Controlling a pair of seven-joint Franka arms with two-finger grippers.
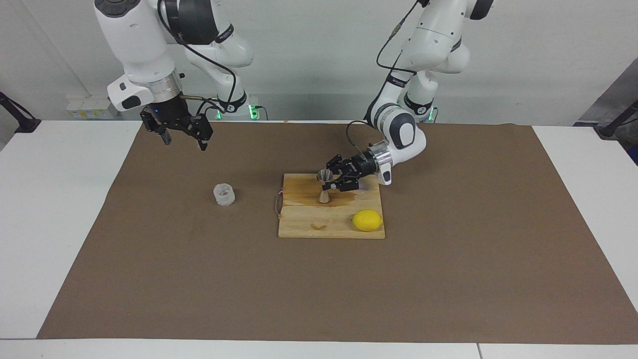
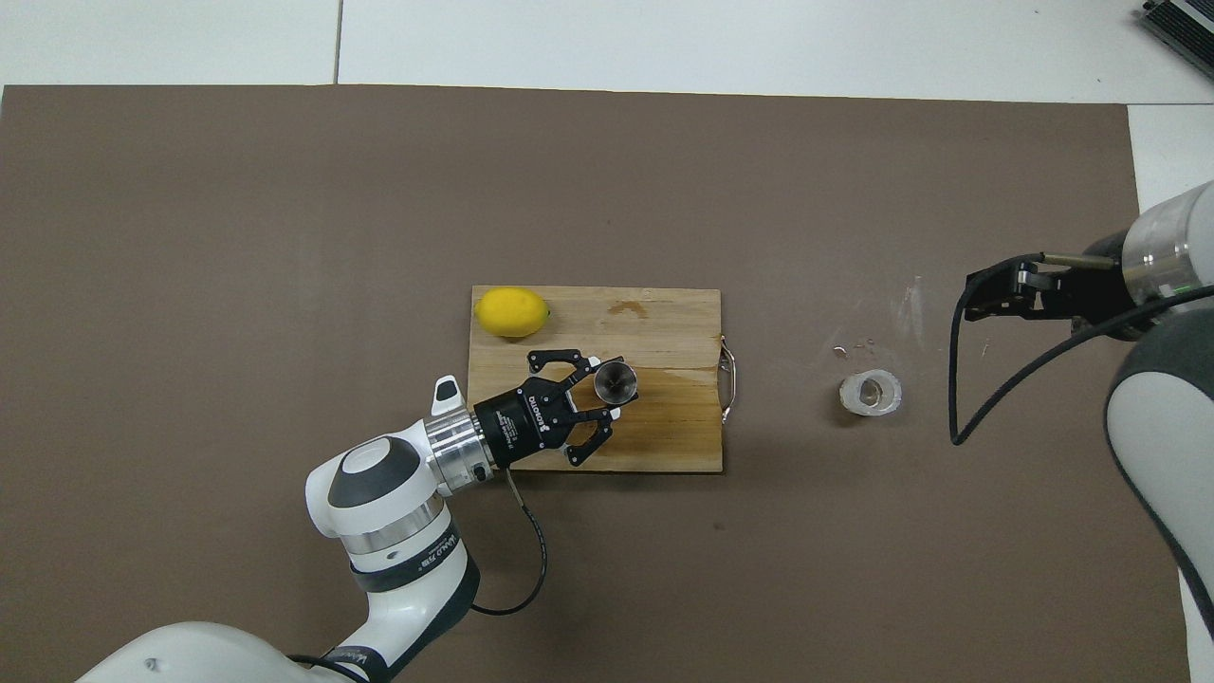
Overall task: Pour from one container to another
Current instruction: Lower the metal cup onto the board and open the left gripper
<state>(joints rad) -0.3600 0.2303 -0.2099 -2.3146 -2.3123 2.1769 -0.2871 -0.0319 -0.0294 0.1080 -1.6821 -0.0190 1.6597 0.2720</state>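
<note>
Over the wooden cutting board point(image 1: 309, 219), the left gripper point(image 1: 331, 180) is clamped on the wide upper cup of the steel jigger point(image 1: 324, 185), which stands upright with its foot on or just above the wood; a lemon point(image 1: 367, 220) lies on the same board beside it. Well apart from this gripper, toward the right arm's end of the counter, sits the knobbly glass cup point(image 1: 224, 194). Above that end the right gripper point(image 1: 182, 135) waits, fingers spread wide and empty. Judged so, the receiving vessel is secured; next, the left gripper must open and let go of the jigger; then the right gripper must descend onto the cup, grasp it, carry it over and tip it.
</note>
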